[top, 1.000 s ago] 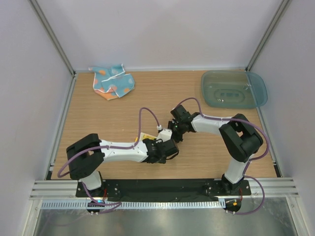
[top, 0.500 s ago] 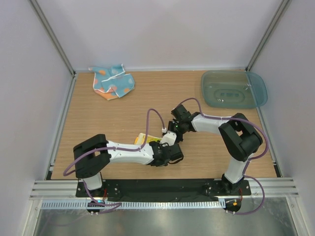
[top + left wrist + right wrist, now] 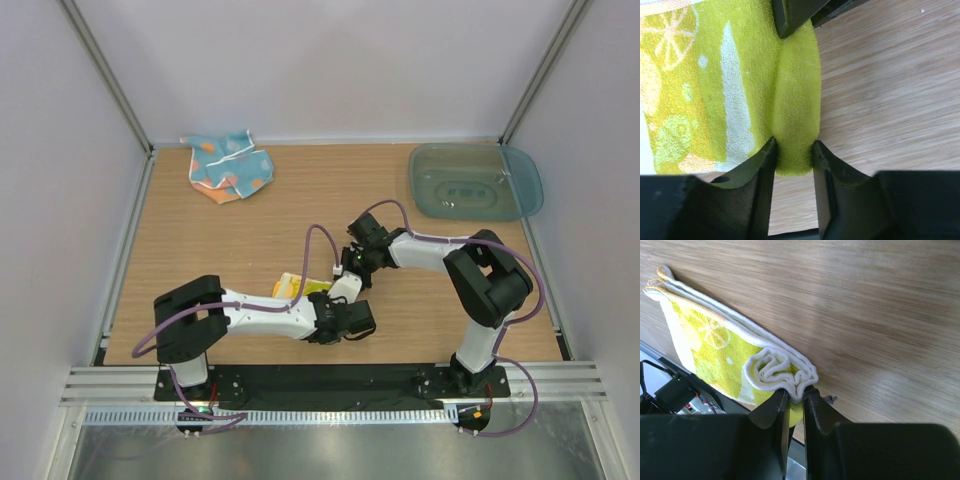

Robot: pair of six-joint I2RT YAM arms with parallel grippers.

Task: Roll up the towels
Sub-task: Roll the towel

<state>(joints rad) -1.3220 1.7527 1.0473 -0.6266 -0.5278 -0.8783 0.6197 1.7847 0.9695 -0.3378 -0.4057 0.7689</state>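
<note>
The yellow towel (image 3: 293,287) lies partly rolled on the wooden table near the middle front, and both grippers are at its rolled edge. My left gripper (image 3: 793,151) is closing on one end of the roll (image 3: 795,100), with the flat printed part of the towel (image 3: 705,90) spread to the left. My right gripper (image 3: 796,394) is shut on the other end, pinching the white-edged spiral (image 3: 776,369). In the top view the two grippers, left (image 3: 346,292) and right (image 3: 352,264), sit close together. The light blue towel (image 3: 229,166) lies crumpled at the back left.
A translucent teal tray (image 3: 476,181) sits at the back right. Frame posts and white walls close in the table on three sides. A black base rail (image 3: 320,382) runs along the near edge.
My left arm has swung its wrist to the right and nearer the front edge. More of the yellow towel shows beside it. The right gripper has barely moved.
</note>
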